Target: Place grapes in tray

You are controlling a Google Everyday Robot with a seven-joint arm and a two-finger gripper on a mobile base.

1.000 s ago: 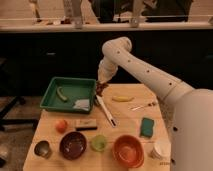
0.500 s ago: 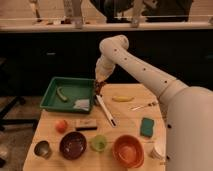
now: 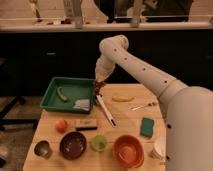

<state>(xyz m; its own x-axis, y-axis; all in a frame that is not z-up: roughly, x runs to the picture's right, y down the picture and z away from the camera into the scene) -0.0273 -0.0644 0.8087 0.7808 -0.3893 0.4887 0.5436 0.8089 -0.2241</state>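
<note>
A large white robot arm (image 3: pixel 145 75) is reaching from the right side across a wooden table (image 3: pixel 125 112) toward its far left corner. A big green tray (image 3: pixel 52 95) is sitting on that corner, holding a small green item and a pale crumpled piece. The gripper (image 3: pixel 99 84) is hanging just above the tray's right rim. A small dark reddish clump, the grapes (image 3: pixel 98 87), is showing right at the gripper's tip, over the tray's right edge; whether the jaws are clenched on it or released cannot be told.

Along the table's near edge, an orange bowl (image 3: pixel 129 151) and a purple bowl (image 3: pixel 73 145) are standing with a small green cup (image 3: pixel 99 143) between them. A banana (image 3: pixel 122 99) is lying near the far edge, and a round orange fruit (image 3: pixel 61 125) is resting below the tray.
</note>
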